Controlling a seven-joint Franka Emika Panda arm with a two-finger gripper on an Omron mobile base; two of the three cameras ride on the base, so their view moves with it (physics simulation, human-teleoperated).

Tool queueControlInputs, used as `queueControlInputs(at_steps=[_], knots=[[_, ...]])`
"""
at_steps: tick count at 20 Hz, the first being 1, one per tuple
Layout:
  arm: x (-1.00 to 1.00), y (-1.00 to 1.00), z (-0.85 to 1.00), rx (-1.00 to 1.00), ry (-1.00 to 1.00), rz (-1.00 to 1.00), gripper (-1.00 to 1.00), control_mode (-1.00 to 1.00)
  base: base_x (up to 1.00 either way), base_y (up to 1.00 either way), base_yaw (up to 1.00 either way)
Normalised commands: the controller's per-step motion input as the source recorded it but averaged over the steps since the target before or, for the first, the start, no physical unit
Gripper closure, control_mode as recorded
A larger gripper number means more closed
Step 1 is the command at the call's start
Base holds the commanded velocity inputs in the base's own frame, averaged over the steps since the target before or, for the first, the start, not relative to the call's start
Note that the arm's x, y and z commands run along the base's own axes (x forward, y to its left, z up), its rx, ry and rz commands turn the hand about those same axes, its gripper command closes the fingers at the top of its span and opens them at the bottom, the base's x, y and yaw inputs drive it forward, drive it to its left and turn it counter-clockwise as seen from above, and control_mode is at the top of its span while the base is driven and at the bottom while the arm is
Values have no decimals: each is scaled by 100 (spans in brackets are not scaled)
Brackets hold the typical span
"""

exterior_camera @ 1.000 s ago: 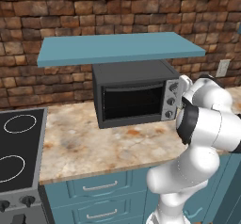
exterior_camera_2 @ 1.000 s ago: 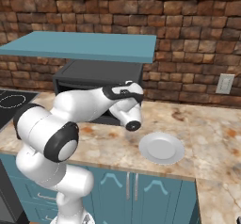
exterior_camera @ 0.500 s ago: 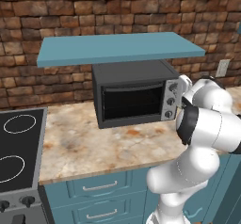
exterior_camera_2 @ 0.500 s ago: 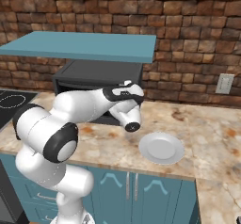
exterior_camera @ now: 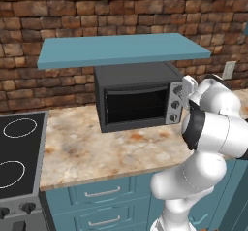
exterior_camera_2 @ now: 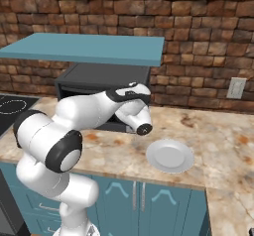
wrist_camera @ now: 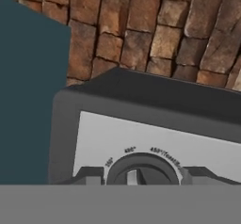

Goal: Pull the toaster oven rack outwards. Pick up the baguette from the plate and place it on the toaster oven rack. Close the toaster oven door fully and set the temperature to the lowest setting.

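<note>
The black toaster oven [exterior_camera: 135,104] stands on the counter under a teal shelf, and its door [exterior_camera: 136,105] is closed upright. At the oven's right side my gripper [exterior_camera: 183,90] is at the top knob [wrist_camera: 141,171] of the silver panel [wrist_camera: 155,143]. In the hand view both fingertips [wrist_camera: 90,175] stand clear of that knob's sides, so the gripper [wrist_camera: 141,175] is open around it. The white plate [exterior_camera_2: 169,155] lies bare on the counter to the right of the oven [exterior_camera_2: 99,88]. The baguette and the rack are hidden.
A black stovetop [exterior_camera: 17,152] lies at the left end of the counter. The teal shelf [exterior_camera: 121,48] hangs just above the oven, with a brick wall behind. A wall outlet [exterior_camera_2: 236,88] is at the right. Blue drawers [exterior_camera: 104,193] run below the counter edge.
</note>
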Motion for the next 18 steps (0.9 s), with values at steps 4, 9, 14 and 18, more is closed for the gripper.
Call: queueControlInputs(at_steps=[4, 9, 14, 18], knots=[[-9, 15, 1, -9, 0, 20, 100, -100, 0, 0, 0], [-8, 30, 0, -10, -2, 18, 100, -100, 0, 0, 0], [-9, 36, 0, -14, -7, 15, 100, -100, 0, 0, 0], [-9, 28, 0, -8, -4, 4, 100, -100, 0, 0, 0]])
